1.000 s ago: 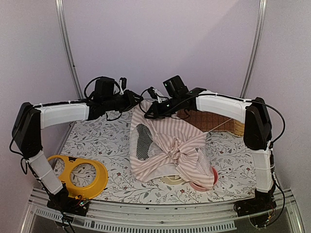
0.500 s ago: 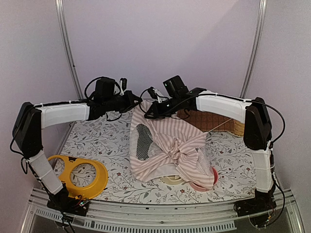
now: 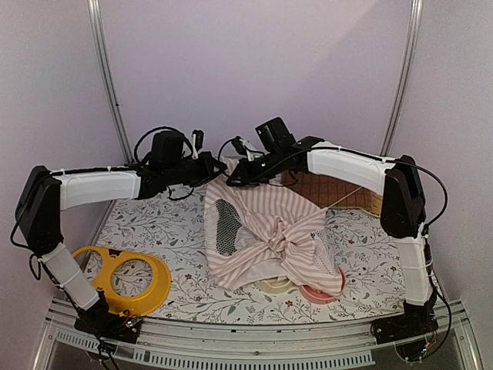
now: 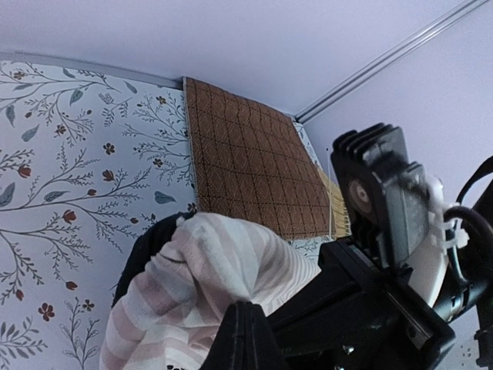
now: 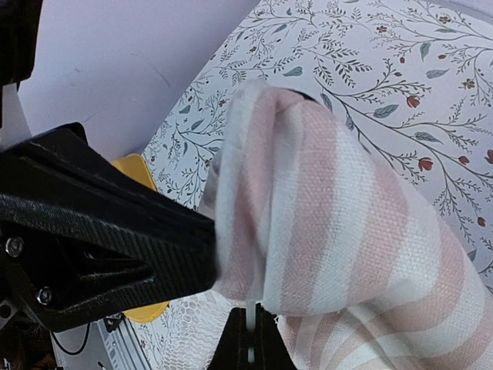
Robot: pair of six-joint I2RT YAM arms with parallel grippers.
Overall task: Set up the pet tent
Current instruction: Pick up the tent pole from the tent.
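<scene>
2 pinches on 1 fold of cloth, toward the back of the flowered table [image 3: 154, 223]. Far left, near the front: yellow double-ring holder [image 3: 123, 277], well apart from everything else. Next, left gripper [image 3: 219, 166], clamped tight on the raised top edge of the pet tent [image 3: 269, 231]. Just beside it, nearly touching: right gripper [image 3: 233, 178], likewise closed on that same striped fold, with only a thin edge of the cloth caught in the pinch. Below and to the right, rest of the tent slumped in a twisted heap over a cream bowl [image 3: 271, 285] and a pink bowl [image 3: 314, 294]. Far right at the back: brown mat [image 3: 339, 193], lying flat.

Likely trouble from here: knocking 1 gripper against the other, given how close together. Dragging the bowls along if lifted while the cloth is twisted. Losing the thin fold from either pinch under a hard pull.

Against 1 second back: left jaws gone from partly open to shut, left arm shifted a little; heap much as before.
</scene>
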